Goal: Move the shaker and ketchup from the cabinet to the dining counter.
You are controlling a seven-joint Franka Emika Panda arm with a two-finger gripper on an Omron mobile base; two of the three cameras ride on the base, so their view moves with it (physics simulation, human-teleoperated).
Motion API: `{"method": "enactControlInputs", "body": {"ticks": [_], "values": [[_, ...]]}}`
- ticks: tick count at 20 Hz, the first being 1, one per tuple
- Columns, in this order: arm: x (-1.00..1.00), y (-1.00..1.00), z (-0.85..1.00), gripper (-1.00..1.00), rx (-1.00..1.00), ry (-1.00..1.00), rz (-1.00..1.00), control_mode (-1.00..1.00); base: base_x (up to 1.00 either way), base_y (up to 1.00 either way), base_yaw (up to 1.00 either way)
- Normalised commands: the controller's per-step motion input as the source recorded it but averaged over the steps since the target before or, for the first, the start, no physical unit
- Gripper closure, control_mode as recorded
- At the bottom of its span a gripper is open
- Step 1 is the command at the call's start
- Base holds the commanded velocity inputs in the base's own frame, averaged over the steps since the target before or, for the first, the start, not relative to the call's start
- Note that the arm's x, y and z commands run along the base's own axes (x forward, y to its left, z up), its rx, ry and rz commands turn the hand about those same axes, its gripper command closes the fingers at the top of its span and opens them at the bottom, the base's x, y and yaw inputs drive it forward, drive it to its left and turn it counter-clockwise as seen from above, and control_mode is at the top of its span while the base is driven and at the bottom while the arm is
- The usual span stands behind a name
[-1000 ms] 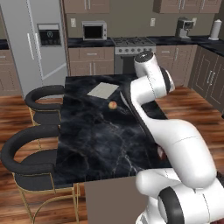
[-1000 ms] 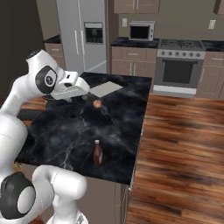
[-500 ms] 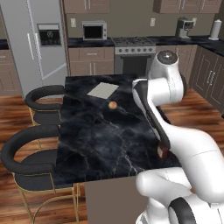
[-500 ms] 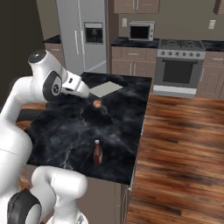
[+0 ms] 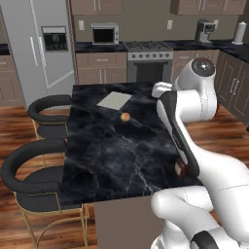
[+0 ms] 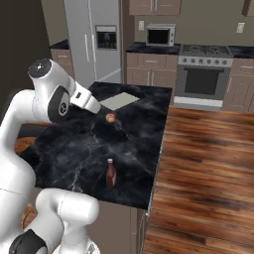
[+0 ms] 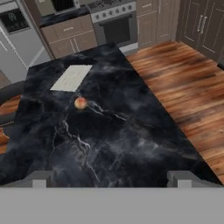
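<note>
The ketchup (image 6: 110, 173) stands upright on the dining counter (image 6: 74, 149) near its front right edge. In the left base view the ketchup (image 5: 180, 168) shows only in part behind my arm. My gripper (image 7: 111, 181) hangs above the dining counter (image 7: 131, 144), its fingertips (image 7: 39, 179) wide apart, open, with nothing between them. It is well apart from the bottle. Brown wall cabinets (image 5: 95, 5) run along the top of the back wall, doors shut; I cannot tell which is the task's cabinet. The shaker is out of view.
A pale flat sheet (image 5: 114, 100) and a small round orange fruit (image 5: 125, 117) lie on the counter's far half. Two black stools (image 5: 48, 109) stand along its left side. Fridge (image 5: 41, 44), microwave (image 5: 105, 34) and stove (image 5: 148, 58) line the back wall. Wooden floor (image 6: 208, 158) lies to the right.
My arm's upper joint has swung to the right in the left base view. The ketchup has stayed where it stands and the gripper has stayed open.
</note>
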Motion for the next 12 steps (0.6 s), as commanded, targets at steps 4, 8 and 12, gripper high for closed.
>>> {"method": "enactControlInputs", "body": {"ticks": [4,8,12], "values": [[-0.20,0.00,0.42,-1.00,0.00,0.00,-0.08,-1.00,0.00,0.00,0.00],[-0.21,0.00,0.33,-1.00,0.00,0.00,-0.02,-1.00,0.00,0.00,0.00],[-0.16,0.00,0.32,-1.00,0.00,0.00,0.00,-1.00,0.00,0.00,0.00]]}}
